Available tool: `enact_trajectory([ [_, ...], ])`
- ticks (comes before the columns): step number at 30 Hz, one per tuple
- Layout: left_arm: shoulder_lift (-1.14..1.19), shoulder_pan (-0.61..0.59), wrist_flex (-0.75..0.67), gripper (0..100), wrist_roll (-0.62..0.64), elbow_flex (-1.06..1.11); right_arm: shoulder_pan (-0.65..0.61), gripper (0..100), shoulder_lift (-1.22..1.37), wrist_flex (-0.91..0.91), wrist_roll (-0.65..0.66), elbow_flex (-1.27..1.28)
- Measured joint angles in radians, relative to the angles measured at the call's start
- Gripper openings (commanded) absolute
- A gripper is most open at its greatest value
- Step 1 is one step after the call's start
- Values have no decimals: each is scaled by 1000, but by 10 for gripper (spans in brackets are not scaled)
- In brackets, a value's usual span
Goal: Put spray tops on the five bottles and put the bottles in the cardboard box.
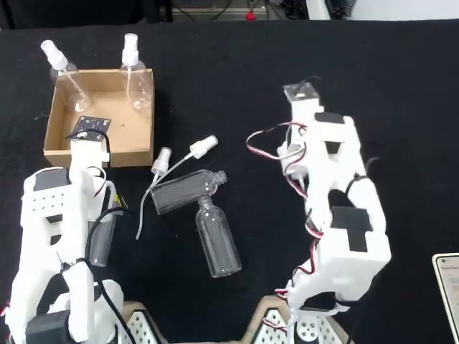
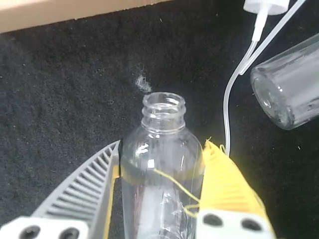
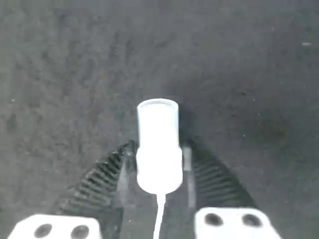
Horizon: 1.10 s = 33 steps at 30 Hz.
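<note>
My bottle (image 2: 162, 164) is clear, glossy plastic. The black cloth (image 2: 65, 99) looks matt, fuzzy; the spray top (image 3: 158, 149) smooth, white.

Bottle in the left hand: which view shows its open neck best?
Left wrist view: the bottle sits in the left hand, uncapped neck clear. The high view shows part of its body beside the left arm. The right wrist view looks at the spray top in the right hand.
</note>
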Motion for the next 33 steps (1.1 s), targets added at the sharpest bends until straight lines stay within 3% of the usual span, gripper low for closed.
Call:
enact_trajectory([
  [9,0,0,0,65,0,0,-5,212,32,198,0,-163],
  [16,0,0,0,65,0,0,-14,211,135,192,2,-178],
  [23,0,0,0,65,0,0,-9,8,180,143,2,-192],
  [33,-8,0,9,65,2,0,-12,11,41,189,3,-198],
])
